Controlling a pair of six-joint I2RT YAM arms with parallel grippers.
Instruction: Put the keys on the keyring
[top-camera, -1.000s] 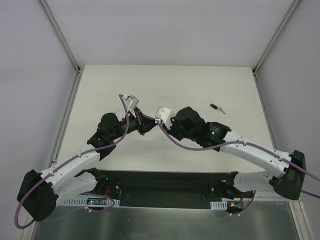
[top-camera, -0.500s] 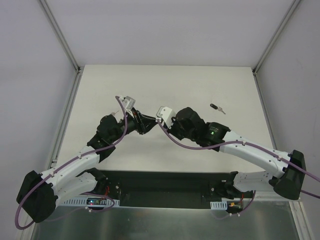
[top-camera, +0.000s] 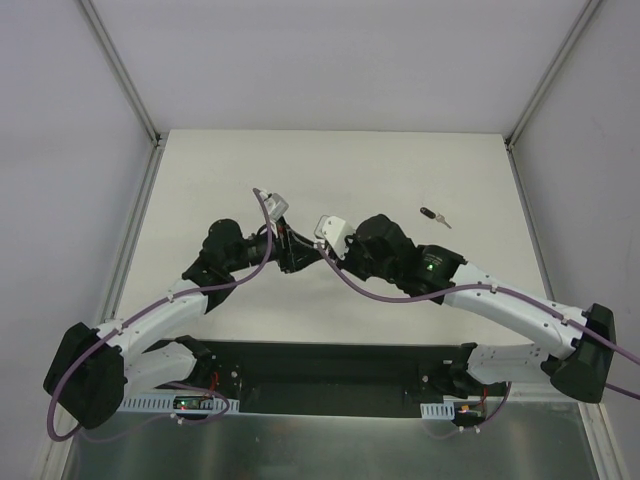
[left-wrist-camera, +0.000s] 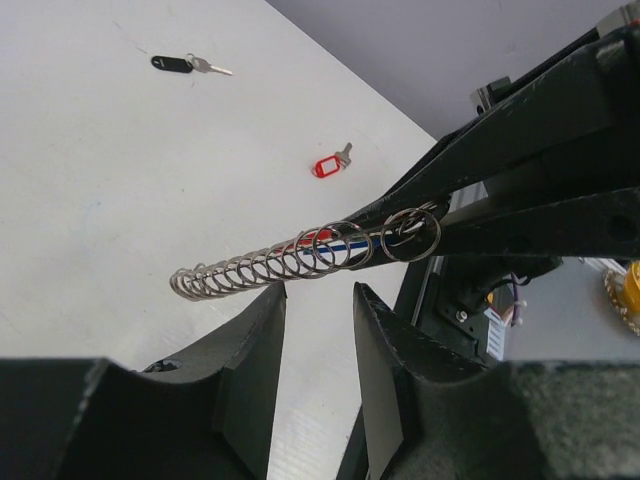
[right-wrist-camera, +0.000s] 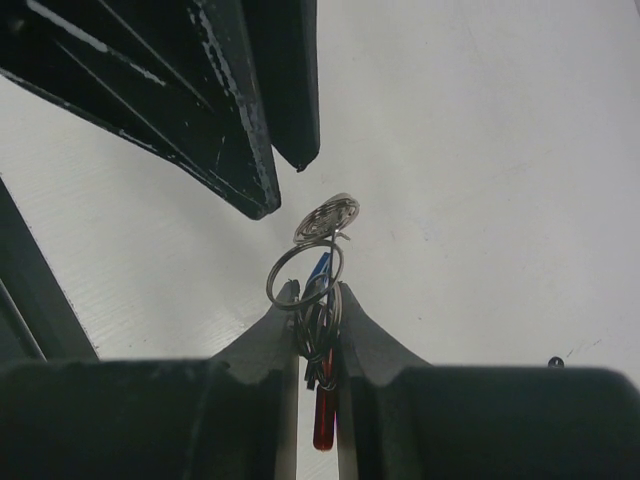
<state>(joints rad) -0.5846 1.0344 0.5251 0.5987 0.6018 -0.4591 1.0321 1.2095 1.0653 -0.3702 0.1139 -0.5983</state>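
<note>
My right gripper (right-wrist-camera: 318, 290) is shut on the keyring (right-wrist-camera: 322, 300), pinching its silver rings, and the red band (right-wrist-camera: 322, 420) hangs between the fingers. A blue-headed key (right-wrist-camera: 320, 268) shows among the rings. In the left wrist view the keyring's chain (left-wrist-camera: 290, 262) stretches as a row of silver rings from the right fingers (left-wrist-camera: 520, 150). It passes just above my left gripper (left-wrist-camera: 318, 292), which is open and holds nothing. Both grippers meet above the table's middle (top-camera: 297, 256). A red-headed key (left-wrist-camera: 328, 166) and a black-headed key (left-wrist-camera: 172, 63) lie on the table.
The black-headed key (top-camera: 433, 216) lies to the right of the arms on the white table (top-camera: 200, 180). Grey walls and metal frame posts (top-camera: 120, 70) close in the table at the back and sides.
My left gripper was shut near the keyring and has opened. The left gripper has dipped slightly. The right gripper has kept its grip in place.
</note>
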